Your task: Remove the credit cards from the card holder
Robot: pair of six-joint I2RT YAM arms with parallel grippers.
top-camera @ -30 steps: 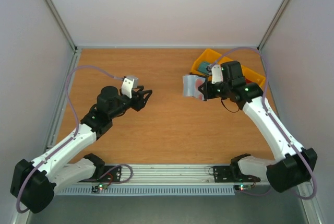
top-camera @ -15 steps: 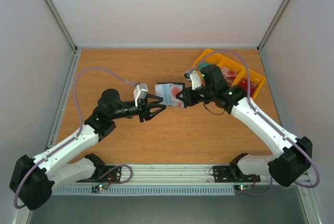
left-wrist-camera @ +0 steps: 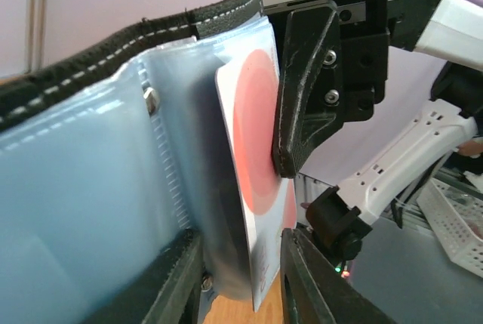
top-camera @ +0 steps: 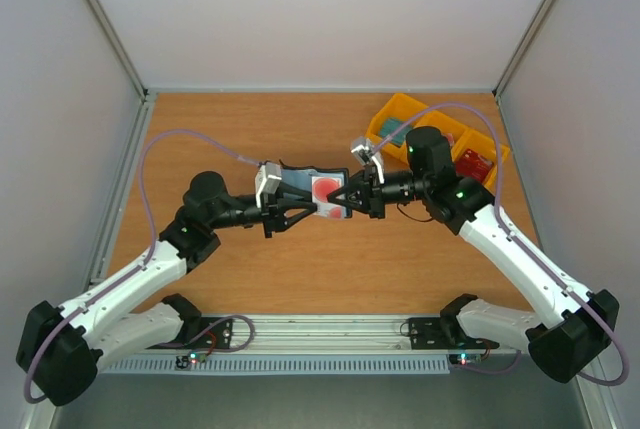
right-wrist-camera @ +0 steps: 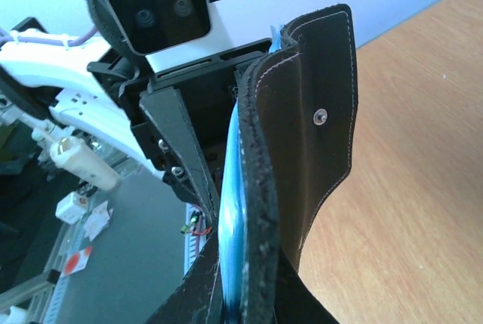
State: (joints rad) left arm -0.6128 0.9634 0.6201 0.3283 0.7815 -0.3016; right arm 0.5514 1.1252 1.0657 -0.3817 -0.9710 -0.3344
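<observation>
The holder (top-camera: 298,175) is clamped upright in the right pincer (top-camera: 338,202), its red card (left-wrist-camera: 253,150) lying edge-on between the jaws of the left pincer (top-camera: 305,207), whose closure cannot be told.

Close view along the edge of the card holder (right-wrist-camera: 309,112), held upright in the middle. Its dark outer flap, with pale stitching and a small metal stud (right-wrist-camera: 322,115), faces right; a pale blue lining (right-wrist-camera: 230,226) shows along its left side. At the near bottom edge, the right gripper (right-wrist-camera: 241,297) pinches it between dark fingers (right-wrist-camera: 189,297). Beyond, the left gripper (right-wrist-camera: 215,188) faces this way, one black finger lying against the lining, its white camera (right-wrist-camera: 162,7) above. Wooden table (right-wrist-camera: 423,150) lies to the right.
</observation>
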